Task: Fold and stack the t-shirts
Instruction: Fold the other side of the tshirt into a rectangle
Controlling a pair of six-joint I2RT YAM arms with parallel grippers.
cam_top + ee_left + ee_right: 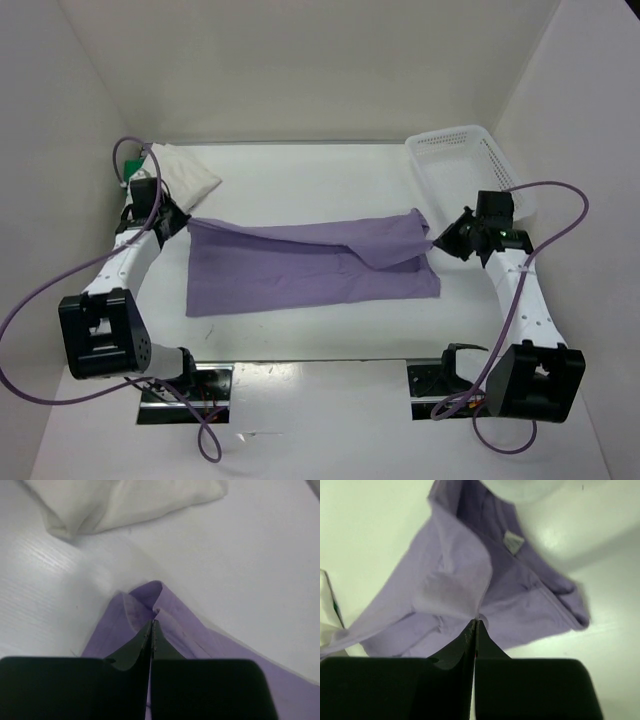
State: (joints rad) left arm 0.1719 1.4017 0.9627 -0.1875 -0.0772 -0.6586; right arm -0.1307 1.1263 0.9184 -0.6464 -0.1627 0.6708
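The lavender t-shirt (300, 265) lies spread across the middle of the table, folded lengthwise. My left gripper (180, 222) is shut on its far left corner; in the left wrist view that gripper (152, 622) pinches the purple cloth (175, 625). My right gripper (440, 240) is shut on the upper layer at the middle of the right end, lifted a little, and in the right wrist view this gripper (476, 622) holds the cloth (455, 580), with a white label (513, 542) showing on it. The white t-shirt (185, 172) lies folded at the far left, also seen from the left wrist (125, 502). A sliver of green (128, 172) shows beneath it.
A white mesh basket (470, 165) stands at the far right, just behind my right arm. White walls enclose the table on three sides. Purple cables loop beside both arm bases at the near edge.
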